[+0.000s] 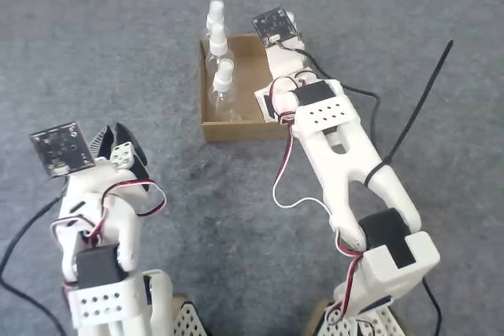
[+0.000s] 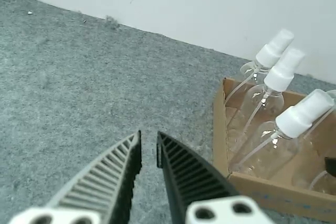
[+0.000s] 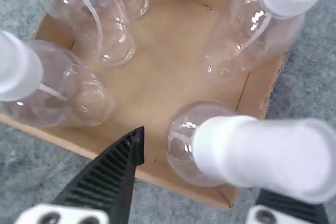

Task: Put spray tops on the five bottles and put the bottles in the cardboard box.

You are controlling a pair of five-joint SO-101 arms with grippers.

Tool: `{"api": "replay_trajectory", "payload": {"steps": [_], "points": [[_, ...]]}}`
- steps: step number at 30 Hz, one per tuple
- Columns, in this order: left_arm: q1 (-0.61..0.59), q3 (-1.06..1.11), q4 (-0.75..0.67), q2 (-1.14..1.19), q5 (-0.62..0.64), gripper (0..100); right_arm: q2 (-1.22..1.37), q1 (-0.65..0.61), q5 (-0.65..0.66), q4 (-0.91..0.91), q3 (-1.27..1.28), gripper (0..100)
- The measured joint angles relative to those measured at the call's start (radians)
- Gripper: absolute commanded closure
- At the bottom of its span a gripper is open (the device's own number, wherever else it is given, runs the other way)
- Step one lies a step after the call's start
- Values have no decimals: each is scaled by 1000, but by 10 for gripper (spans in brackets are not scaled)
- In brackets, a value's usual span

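Note:
The cardboard box [image 1: 260, 127] sits at the table's back middle and holds several clear bottles with white spray tops [image 1: 224, 76]. My right gripper [image 1: 280, 57] hangs over the box's right side. In the right wrist view it [image 3: 205, 166] is open, its jaws on either side of a capped bottle [image 3: 252, 150] standing in a corner of the box [image 3: 173, 66], with a gap beside the black finger [image 3: 113, 177]. My left gripper [image 2: 148, 142] is at the front left over bare carpet, shut with only a thin slit and nothing in it. It also appears in the high view [image 1: 118, 141].
Grey carpet [image 1: 189, 218] covers the table, and a white wall [image 2: 210, 3] runs behind the box. A black cable [image 1: 417, 108] trails to the right of the right arm. Open carpet lies between the two arms and left of the box [image 2: 262, 187].

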Motion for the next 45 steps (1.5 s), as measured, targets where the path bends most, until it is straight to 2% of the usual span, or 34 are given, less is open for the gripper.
{"api": "replay_trajectory", "payload": {"steps": [6, 18, 27, 36, 45], "points": [[0, 0, 0, 0, 0, 952, 0, -2, 0, 2, 0, 690], [0, 0, 0, 0, 0, 952, -48, -2, 0, 175, 0, 693], [0, 0, -2, 0, 0, 952, -118, -2, 0, 276, 0, 912], [0, 0, -2, 0, 0, 952, -189, -2, 0, 373, 0, 995], [0, 0, -2, 0, 0, 952, -362, -2, 0, 493, 0, 990]]}}
